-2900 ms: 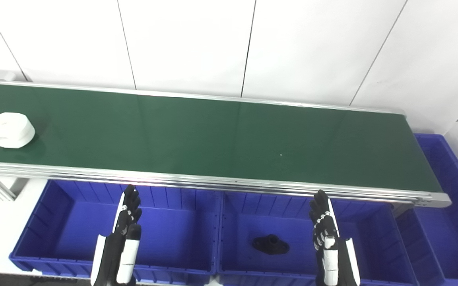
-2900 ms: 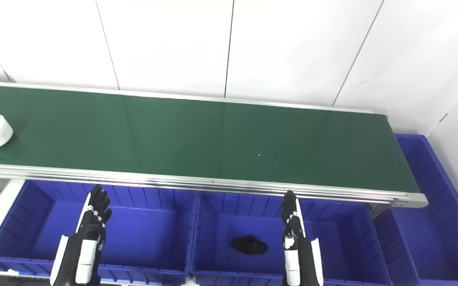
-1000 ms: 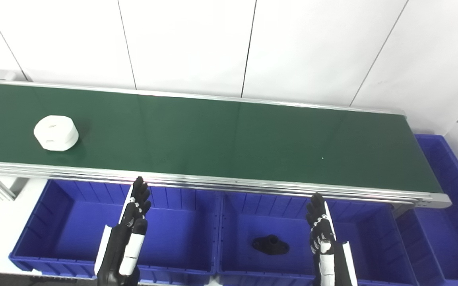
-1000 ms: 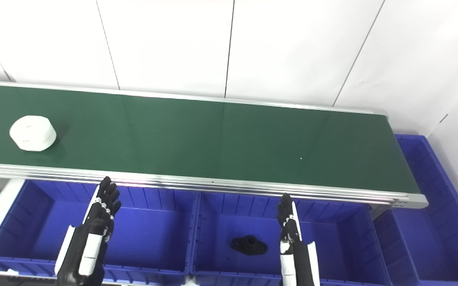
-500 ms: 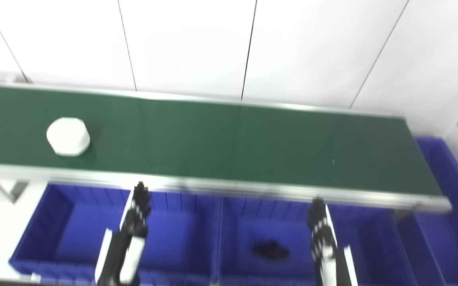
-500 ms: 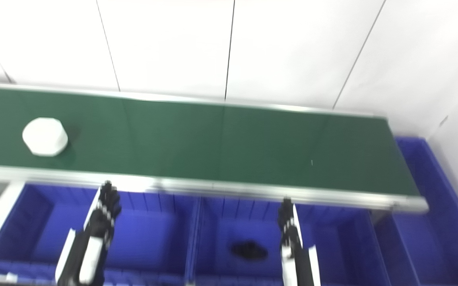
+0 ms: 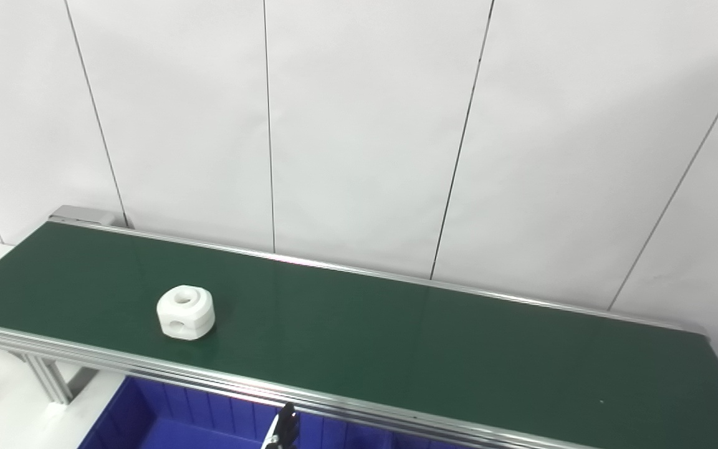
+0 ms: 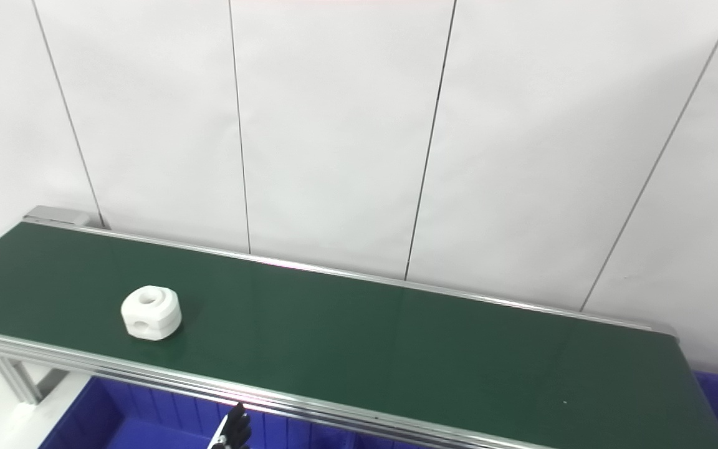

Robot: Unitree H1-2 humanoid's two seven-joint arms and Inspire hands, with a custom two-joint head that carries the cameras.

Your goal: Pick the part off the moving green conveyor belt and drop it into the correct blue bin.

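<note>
Both head cameras look down and forward from the near side of the green conveyor belt (image 7: 396, 349), tilted high enough that the white panelled wall (image 7: 359, 125) fills the upper half of each frame. The belt runs as a slanting band from middle left to lower right. The two views sit side by side and share nearly the whole scene; in the right eye view everything lies a little further left, so the white part (image 8: 151, 312) sits nearer the left edge. Only a strip of a blue bin (image 8: 116, 424) and the left hand (image 8: 232, 433), its fingertips alone, show at the bottom edge.
</note>
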